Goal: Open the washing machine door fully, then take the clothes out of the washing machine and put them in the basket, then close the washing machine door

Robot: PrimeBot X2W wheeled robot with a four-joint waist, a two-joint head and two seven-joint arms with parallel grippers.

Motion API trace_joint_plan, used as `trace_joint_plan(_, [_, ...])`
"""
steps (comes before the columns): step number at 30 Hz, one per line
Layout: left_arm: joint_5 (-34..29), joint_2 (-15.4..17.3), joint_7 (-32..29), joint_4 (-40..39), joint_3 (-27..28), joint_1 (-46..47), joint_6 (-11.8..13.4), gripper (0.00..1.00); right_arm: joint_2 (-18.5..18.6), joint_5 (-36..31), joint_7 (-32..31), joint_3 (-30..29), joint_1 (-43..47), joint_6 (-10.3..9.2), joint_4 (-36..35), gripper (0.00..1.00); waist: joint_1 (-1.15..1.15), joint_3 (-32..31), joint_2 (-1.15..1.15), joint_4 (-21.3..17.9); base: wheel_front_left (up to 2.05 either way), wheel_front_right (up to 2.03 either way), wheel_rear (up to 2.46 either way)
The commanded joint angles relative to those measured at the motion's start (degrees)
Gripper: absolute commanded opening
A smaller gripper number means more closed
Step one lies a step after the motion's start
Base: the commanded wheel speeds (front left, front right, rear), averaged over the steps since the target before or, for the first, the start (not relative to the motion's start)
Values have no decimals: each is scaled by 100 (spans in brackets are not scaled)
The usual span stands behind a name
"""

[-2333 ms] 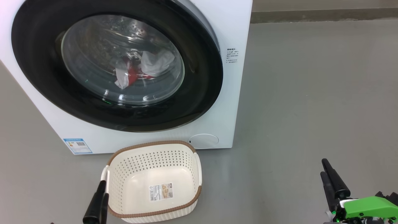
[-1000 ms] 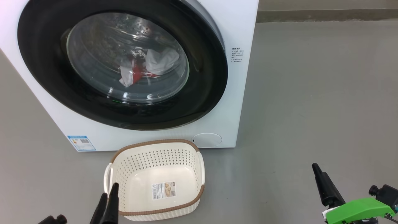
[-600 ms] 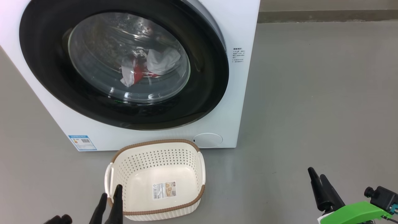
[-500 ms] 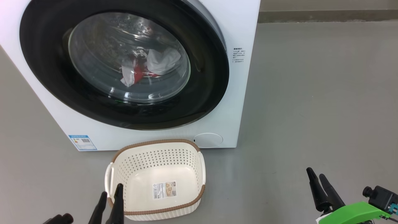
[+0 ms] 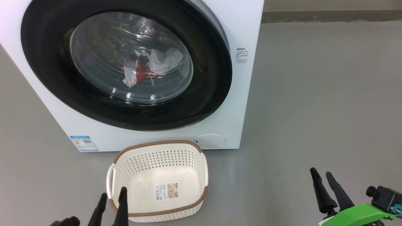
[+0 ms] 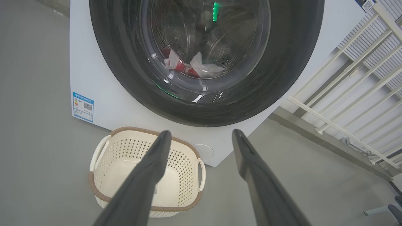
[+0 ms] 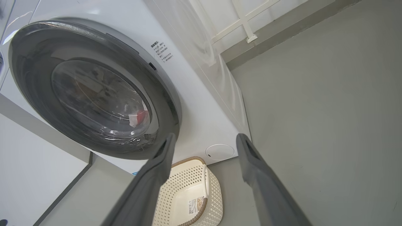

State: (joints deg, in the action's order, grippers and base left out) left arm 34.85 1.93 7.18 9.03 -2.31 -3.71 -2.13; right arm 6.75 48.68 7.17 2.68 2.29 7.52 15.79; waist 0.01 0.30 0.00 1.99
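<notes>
Both spread, left claw point(image 5: 113, 192) by basket point(image 5: 157, 142), right claw point(image 5: 320, 171) well apart, washing machine door point(image 5: 204, 94) shut over clothes point(image 5: 139, 73).

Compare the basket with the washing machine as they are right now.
Size: the washing machine is a big box; the basket is small and low, on the floor in front of it.
Contents: the washing machine holds the red and white clothes; the basket holds none, just a paper label.
Access: the washing machine door covers its opening; the basket is open-topped.
Both are pale and stand on the grey floor.
</notes>
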Motion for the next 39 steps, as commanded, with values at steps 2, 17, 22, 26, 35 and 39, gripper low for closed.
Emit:
trace_joint_plan(2, [-334,72,113,-225,88,56,31,100,139,-263,125,117,-1,-2,-183,100,0,-3,0,-4,0,0,0])
trace_joint_plan(17, [-1266,80,347,-381,40,-45,73,100,263,-998,355,261,100,-2,-234,100,0,-1,0,-29,0,0,0])
trace_joint_plan(22, [-1589,83,430,-406,18,-86,87,100,290,-1255,437,225,170,-2,-261,100,0,-3,0,-30,0,0,0])
trace_joint_plan(26, [-1848,85,497,-411,-4,-118,92,100,316,-1475,503,215,232,-3,-289,100,0,0,0,-31,0,0,0])
trace_joint_plan(35, [-2419,90,647,-362,-46,-170,96,100,303,-1965,650,128,329,-3,-346,100,0,17,0,-42,0,0,0])
trace_joint_plan(39, [-2633,93,714,-370,-45,-193,101,100,295,-2199,716,104,361,-3,-375,100,0,21,0,-41,0,0,0])
